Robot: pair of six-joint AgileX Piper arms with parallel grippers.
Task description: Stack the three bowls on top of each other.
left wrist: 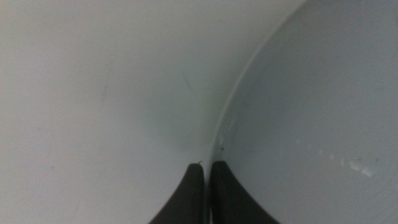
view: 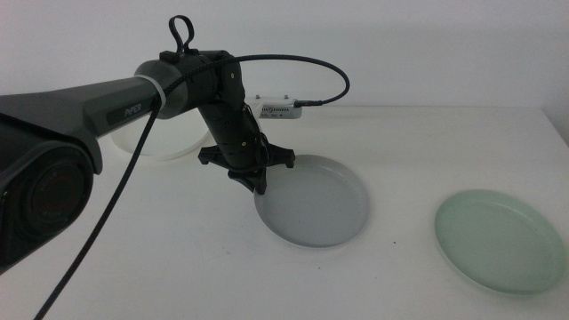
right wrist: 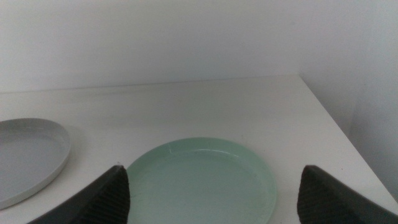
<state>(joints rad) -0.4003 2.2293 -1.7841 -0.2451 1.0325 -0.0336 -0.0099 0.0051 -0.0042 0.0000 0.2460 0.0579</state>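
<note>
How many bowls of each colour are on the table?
White bowl: 1
Grey-blue bowl: 1
Mint green bowl: 1
Total: 3 bowls

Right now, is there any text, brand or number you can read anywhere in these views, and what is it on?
"PiPER": light lettering on the left arm's dark link, small but legible.
Small white camera on the left arm's wrist: marks on its face, too small to read.
Bowls and both wrist views: no text.
</note>
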